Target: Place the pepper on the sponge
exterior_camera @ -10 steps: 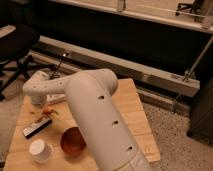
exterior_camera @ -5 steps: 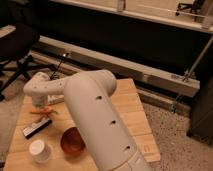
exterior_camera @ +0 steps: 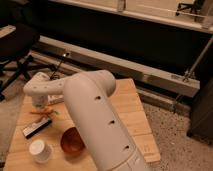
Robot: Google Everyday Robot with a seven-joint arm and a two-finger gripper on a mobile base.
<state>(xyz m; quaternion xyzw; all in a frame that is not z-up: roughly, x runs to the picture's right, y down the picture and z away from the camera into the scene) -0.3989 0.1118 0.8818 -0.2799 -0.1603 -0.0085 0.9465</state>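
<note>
The pepper (exterior_camera: pixel 43 112) is a slender orange-red shape on the wooden table (exterior_camera: pixel 135 120), at its left side, just behind a black-and-white block. My gripper (exterior_camera: pixel 41 104) hangs directly over the pepper, at the end of the white wrist that reaches left from the big white arm (exterior_camera: pixel 95 120). The gripper's tip is at the pepper, and I cannot make out whether it touches or holds it. The sponge is not in view; the arm covers the middle of the table.
A long black-and-white block (exterior_camera: pixel 36 128) lies in front of the pepper. A red bowl (exterior_camera: pixel 72 141) and a white cup (exterior_camera: pixel 39 150) stand near the front edge. A black office chair (exterior_camera: pixel 15 47) stands on the floor to the left.
The gripper above the pepper has come down slightly. The bowl, cup and block have stayed where they were.
</note>
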